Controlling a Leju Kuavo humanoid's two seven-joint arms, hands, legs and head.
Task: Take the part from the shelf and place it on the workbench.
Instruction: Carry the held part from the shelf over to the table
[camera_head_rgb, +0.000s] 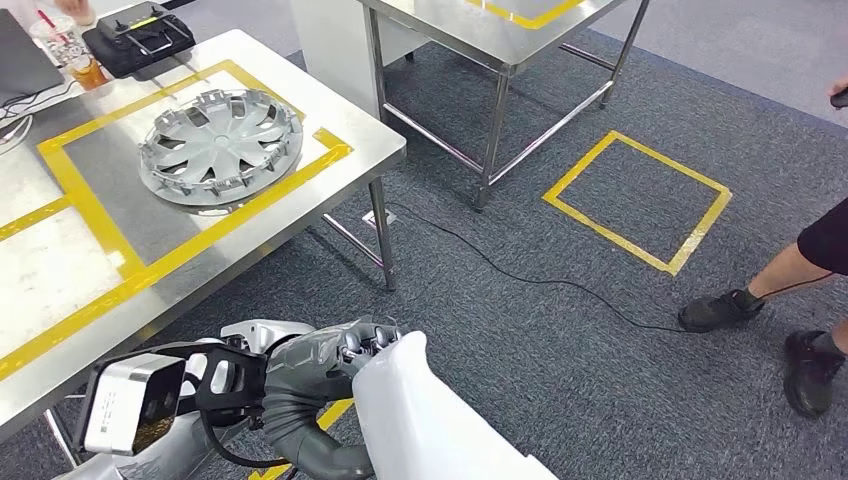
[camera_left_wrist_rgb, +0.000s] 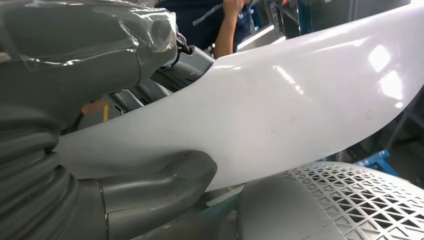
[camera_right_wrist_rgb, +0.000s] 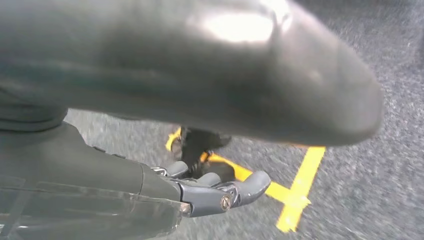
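Observation:
In the head view my left hand grips a large, smooth, curved white part near its rounded end, low over the floor and just off the workbench's near corner. The steel workbench is at the left, marked with yellow tape. Seen from the left wrist, the part runs across the picture, with the thumb pressed on one face and the darker fingers behind its edge. My right hand hangs over the carpet, its fingers stretched out with nothing in them.
A silver hubcap lies on the workbench inside the taped frame; a cup and a black device stand at its far end. A second steel table stands ahead. A taped yellow square and a cable are on the carpet. A person's legs are at the right.

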